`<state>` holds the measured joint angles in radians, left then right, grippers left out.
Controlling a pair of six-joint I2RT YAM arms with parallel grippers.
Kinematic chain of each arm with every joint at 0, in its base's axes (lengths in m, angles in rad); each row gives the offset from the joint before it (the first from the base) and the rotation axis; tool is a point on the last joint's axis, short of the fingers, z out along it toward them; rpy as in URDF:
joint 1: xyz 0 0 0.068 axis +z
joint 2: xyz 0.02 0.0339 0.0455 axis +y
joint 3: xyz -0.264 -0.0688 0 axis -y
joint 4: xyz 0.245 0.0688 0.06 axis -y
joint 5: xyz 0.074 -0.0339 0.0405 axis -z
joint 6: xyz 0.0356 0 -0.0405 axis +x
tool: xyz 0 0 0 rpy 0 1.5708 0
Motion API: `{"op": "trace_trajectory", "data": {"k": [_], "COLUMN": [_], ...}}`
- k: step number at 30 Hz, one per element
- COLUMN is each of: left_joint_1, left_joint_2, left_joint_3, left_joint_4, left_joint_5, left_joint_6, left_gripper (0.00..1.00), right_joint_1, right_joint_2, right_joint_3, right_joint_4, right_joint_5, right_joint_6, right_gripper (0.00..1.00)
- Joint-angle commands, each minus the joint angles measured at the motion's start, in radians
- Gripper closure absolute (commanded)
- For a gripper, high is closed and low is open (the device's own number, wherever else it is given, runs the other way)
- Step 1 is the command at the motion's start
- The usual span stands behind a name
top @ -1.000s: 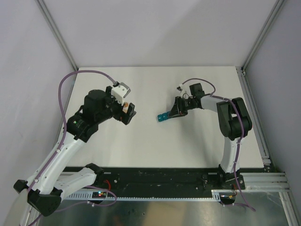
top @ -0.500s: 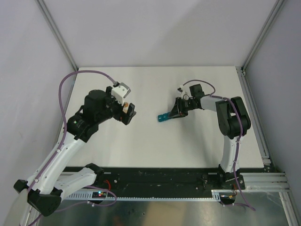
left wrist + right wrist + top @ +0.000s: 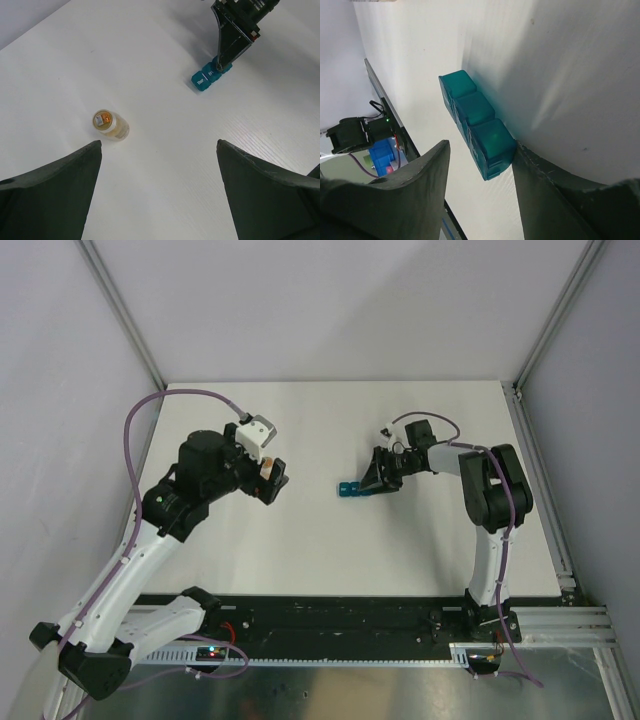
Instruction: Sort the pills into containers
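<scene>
The teal containers (image 3: 349, 489), a strip of three joined compartments with shut lids, lie flat on the white table. My right gripper (image 3: 376, 483) stands open around the strip's near end (image 3: 490, 145). One finger (image 3: 535, 170) touches that end, and a gap separates the other finger from it. In the left wrist view the containers (image 3: 206, 79) lie just under the right gripper (image 3: 226, 55). My left gripper (image 3: 159, 142) hangs wide open above the table with nothing between its fingers. No loose pills are in view.
A small round orange-tan bottle (image 3: 110, 124) sits on the table below the left gripper's open fingers. Grey walls and aluminium posts (image 3: 125, 315) border the table; the black base rail (image 3: 340, 620) runs along the near edge.
The right gripper has opened and let go of the containers, which have settled flat on the table. The left arm has not moved.
</scene>
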<state>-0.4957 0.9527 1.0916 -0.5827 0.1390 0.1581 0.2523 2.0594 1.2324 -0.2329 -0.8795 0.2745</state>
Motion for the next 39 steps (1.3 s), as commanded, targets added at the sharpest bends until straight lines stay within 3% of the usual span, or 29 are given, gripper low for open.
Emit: {"op": "trace_trajectory", "data": {"k": [1, 20, 39], "left_joint_1": [0.01, 0.015, 0.022], "left_joint_2": [-0.021, -0.025, -0.041], "left_joint_3": [-0.01, -0.019, -0.035], "left_joint_4": [0.045, 0.047, 0.057], "left_joint_5": [0.017, 0.017, -0.036], "left_joint_6": [0.004, 0.004, -0.002], "left_gripper": [0.0, 0.0, 0.0], "right_joint_1": [-0.008, -0.035, -0.05], "right_joint_2": [0.009, -0.019, -0.136], "right_joint_3": [0.019, 0.019, 0.019], "right_joint_4": [-0.009, -0.06, -0.131], "right_joint_5": [0.026, 0.061, 0.229], "right_joint_6": [-0.017, -0.05, -0.14], "right_gripper": [0.43, 0.37, 0.13]}}
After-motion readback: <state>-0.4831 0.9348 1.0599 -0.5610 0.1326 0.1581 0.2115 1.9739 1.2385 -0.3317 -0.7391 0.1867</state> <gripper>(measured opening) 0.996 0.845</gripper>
